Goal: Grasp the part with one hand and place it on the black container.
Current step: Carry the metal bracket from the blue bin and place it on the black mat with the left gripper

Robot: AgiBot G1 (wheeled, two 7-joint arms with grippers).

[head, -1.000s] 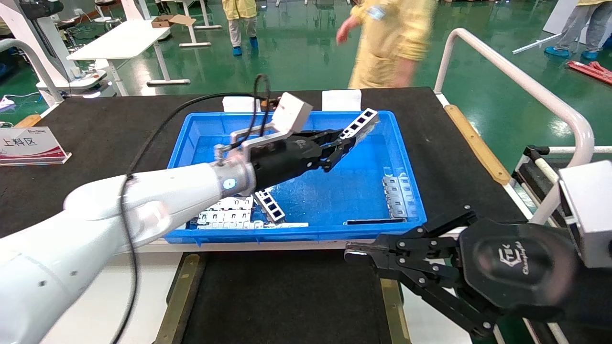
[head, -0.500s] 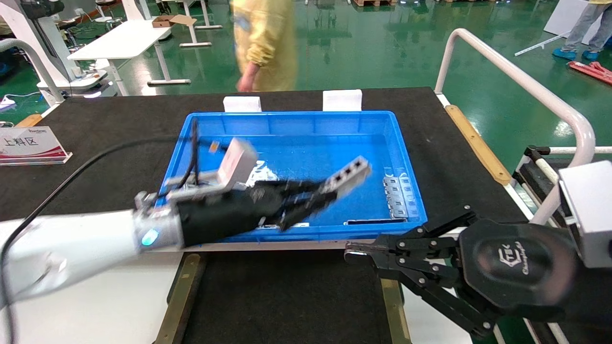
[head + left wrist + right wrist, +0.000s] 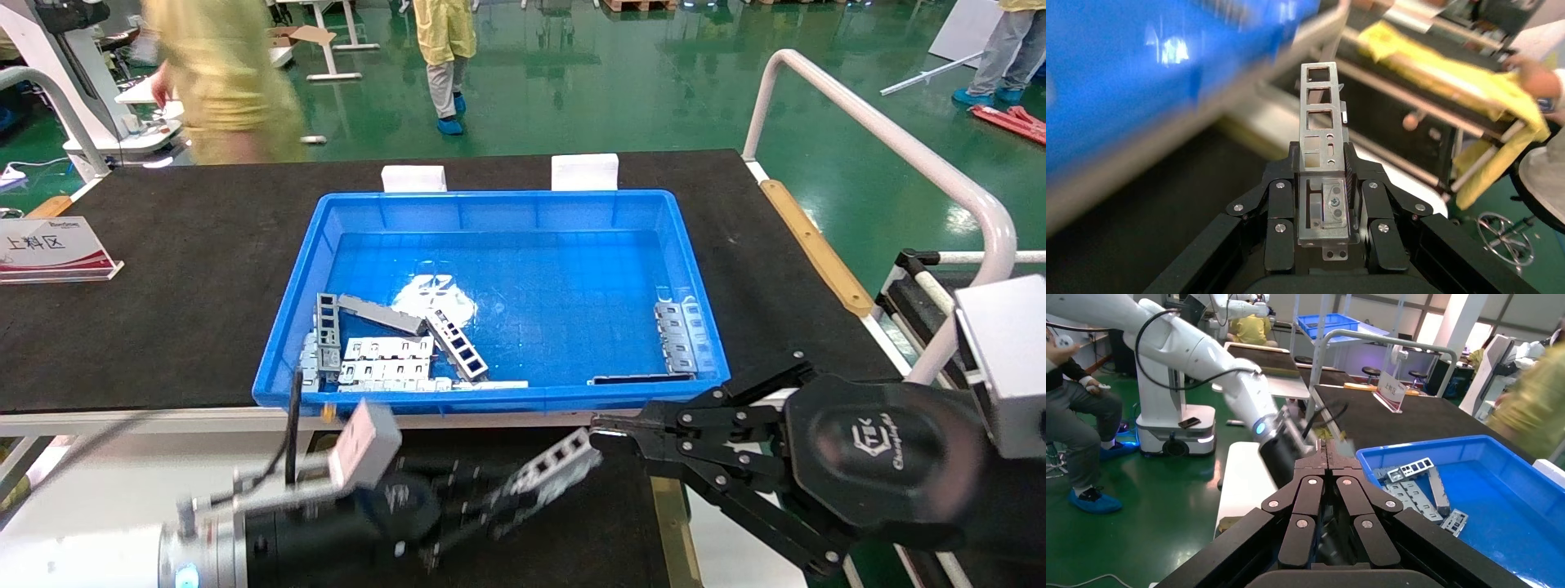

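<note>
The part point(image 3: 1322, 153) is seen in the left wrist view as a narrow silver-grey sheet-metal strip with a row of rectangular windows, small punched holes lower down and folded edges. It is clamped by its lower end between the fingers of the left gripper point(image 3: 1322, 202), the windowed length standing out beyond the fingertips.

In the head view the part point(image 3: 549, 472) is found low in the frame, centre-right, tilted up toward the right over the black container point(image 3: 490, 465) — a matte-black surface edged by a brass-coloured rail point(image 3: 294, 523). Whether the part is touching that surface cannot be told. The left gripper point(image 3: 482, 510) lies along the bottom edge, blurred.

Half a second earlier the part was held over the right portion of the blue bin point(image 3: 490, 212); it has since been carried out over the near wall and down to the container. The heap of similar brackets point(image 3: 384, 351) in the lower left of the bin, once covered by the arm, is now exposed. The right gripper point(image 3: 605, 437) is unchanged at the lower right, its fingers drawn together with nothing between them — as the right wrist view point(image 3: 1329, 458) confirms.

The left arm is cut off by the bottom edge, and the container's near end lies outside the frame.
</note>
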